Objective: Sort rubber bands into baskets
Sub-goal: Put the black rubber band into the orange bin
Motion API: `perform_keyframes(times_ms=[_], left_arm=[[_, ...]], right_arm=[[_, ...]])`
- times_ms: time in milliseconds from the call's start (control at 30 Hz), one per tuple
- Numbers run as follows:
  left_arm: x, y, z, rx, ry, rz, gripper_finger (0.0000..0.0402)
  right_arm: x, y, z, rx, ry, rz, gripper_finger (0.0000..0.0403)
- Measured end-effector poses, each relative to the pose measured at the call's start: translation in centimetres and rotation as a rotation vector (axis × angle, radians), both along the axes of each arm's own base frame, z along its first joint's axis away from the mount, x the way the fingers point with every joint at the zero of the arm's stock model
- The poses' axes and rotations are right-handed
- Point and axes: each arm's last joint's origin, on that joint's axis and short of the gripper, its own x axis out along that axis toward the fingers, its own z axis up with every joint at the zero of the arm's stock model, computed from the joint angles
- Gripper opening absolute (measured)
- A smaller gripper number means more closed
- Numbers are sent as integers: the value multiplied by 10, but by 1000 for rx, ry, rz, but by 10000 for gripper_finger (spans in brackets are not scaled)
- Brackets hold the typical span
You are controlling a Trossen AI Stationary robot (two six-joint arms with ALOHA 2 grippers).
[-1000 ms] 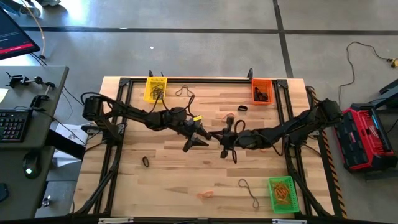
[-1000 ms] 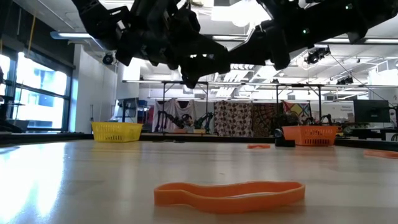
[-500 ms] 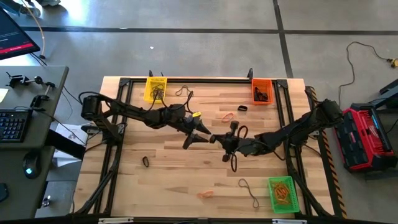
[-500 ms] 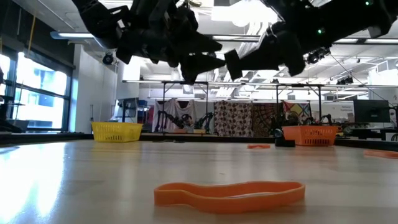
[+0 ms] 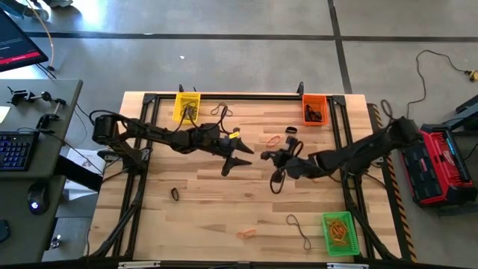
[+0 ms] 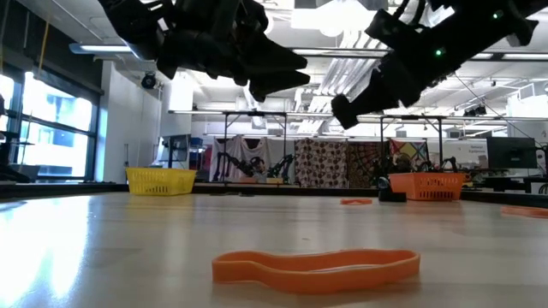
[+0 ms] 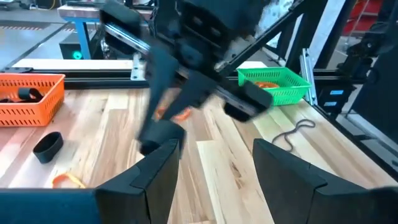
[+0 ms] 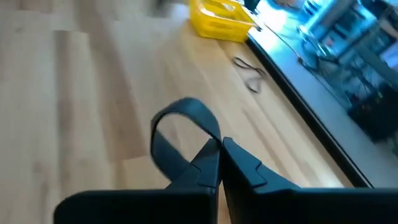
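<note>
My right gripper (image 5: 266,155) hovers over the table's middle, shut on a black rubber band (image 8: 180,121). My left gripper (image 5: 237,158) stands open just left of it, off the wood, with nothing between its fingers (image 7: 163,167). The yellow basket (image 5: 187,104) sits at the far left, the orange basket (image 5: 314,109) at the far right and the green basket (image 5: 338,232) at the near right. Loose rubber bands lie flat on the wood: an orange one (image 5: 272,139), black ones (image 5: 290,130) (image 5: 175,194), a dark one (image 5: 299,228). My right gripper pinches one end of the black band's loop (image 8: 208,151) between its two shut fingertips. The fingers come from the table's right, slanting a little downward. The rest of the loop stands out open beyond the fingertips, clear of the table.
An orange band (image 6: 317,265) lies close to the near edge, with another dark band (image 5: 220,110) beside the yellow basket. Black frame rails (image 5: 224,96) run along the table's far edge and sides. A red and black case (image 5: 437,166) sits on the floor to the right.
My right gripper has turned at the wrist and its tip has swung toward the table's far edge, staying shut on the black band, which stays off the wood. My left gripper has risen slightly and rolled a little, still open.
</note>
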Motion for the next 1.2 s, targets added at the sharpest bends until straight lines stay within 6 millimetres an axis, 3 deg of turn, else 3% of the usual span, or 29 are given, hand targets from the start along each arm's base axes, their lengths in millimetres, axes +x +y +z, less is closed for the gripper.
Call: perform_keyframes(times_ms=[200,533,900,1200], left_arm=[[0,-1,1,2,-7,-2,198],[1,1,1,12,-13,39,198],[-5,12,2,57,35,131,191],[-8,25,3,74,40,154,119]], right_arm=[[-22,-35,18,60,16,-169,0],[-79,-99,36,198,11,-605,0],[-116,-176,22,437,-68,-1053,0],[-129,-212,3,485,-55,-1213,0]])
